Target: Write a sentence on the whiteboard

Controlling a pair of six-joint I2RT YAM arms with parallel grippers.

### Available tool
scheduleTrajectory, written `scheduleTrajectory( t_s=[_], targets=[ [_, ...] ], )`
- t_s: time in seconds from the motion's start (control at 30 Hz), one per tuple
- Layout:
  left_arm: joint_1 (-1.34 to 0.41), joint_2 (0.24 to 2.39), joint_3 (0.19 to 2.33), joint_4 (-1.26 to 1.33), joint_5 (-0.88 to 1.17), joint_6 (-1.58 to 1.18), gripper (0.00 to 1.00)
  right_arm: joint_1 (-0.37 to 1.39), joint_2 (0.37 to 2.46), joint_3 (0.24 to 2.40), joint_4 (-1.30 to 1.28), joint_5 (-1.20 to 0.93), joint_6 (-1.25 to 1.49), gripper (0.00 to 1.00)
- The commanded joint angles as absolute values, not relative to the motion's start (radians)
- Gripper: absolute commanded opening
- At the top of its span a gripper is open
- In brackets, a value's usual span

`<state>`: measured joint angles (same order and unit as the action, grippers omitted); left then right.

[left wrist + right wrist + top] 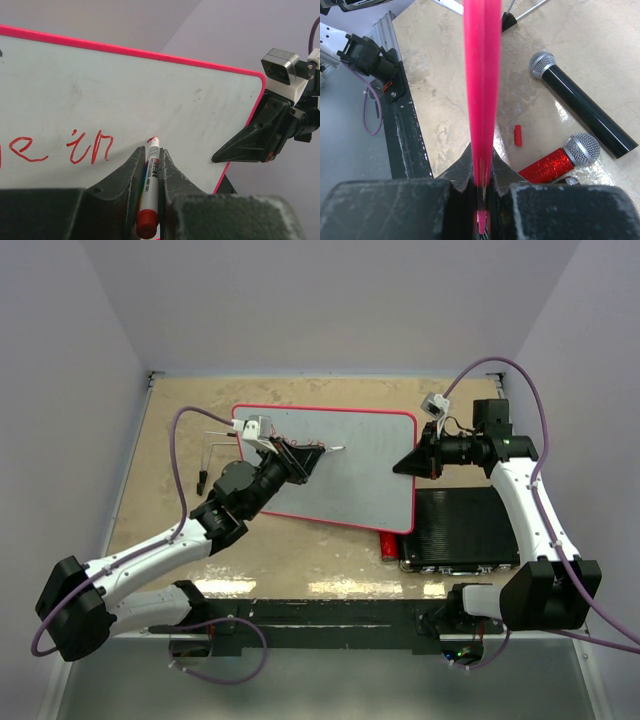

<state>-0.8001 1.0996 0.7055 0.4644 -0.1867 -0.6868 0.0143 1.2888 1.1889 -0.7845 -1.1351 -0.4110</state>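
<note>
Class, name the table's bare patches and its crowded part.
Bare: the table strip beyond the whiteboard, and the strip between its near edge and the front rail. Crowded: around the black case and microphones.

On the whiteboard (pixel 150 90), in the left wrist view, the red handwritten sentence (pixel 75 152) can be read only in part: a letter "e" at the left, then the word "in", then a short red mark at the tip of the marker (pixel 152 166). That marker bears a printed label in red and black along its white barrel, too small to read. In the top view the lettering is too small to read.
</note>
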Motion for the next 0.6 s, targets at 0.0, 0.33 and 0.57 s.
scheduleTrajectory(
  t_s=[0.0, 0.33, 0.57],
  targets=[
    [-0.804, 1.115, 0.758, 0.518, -0.18, -0.658, 0.0, 0.017, 1.241, 1.204, -0.715, -1.183, -0.425, 0.0],
    [-0.798, 1.098, 0.759, 0.491, -0.236, -0.634, 0.0, 0.017, 1.241, 1.203, -0.715, -1.18, -0.425, 0.0],
    [-0.769, 1.065, 0.732, 0.465, -0.244, -0.627, 0.0, 0.015, 1.244, 1.203, -0.715, -1.18, -0.426, 0.0]
  ],
)
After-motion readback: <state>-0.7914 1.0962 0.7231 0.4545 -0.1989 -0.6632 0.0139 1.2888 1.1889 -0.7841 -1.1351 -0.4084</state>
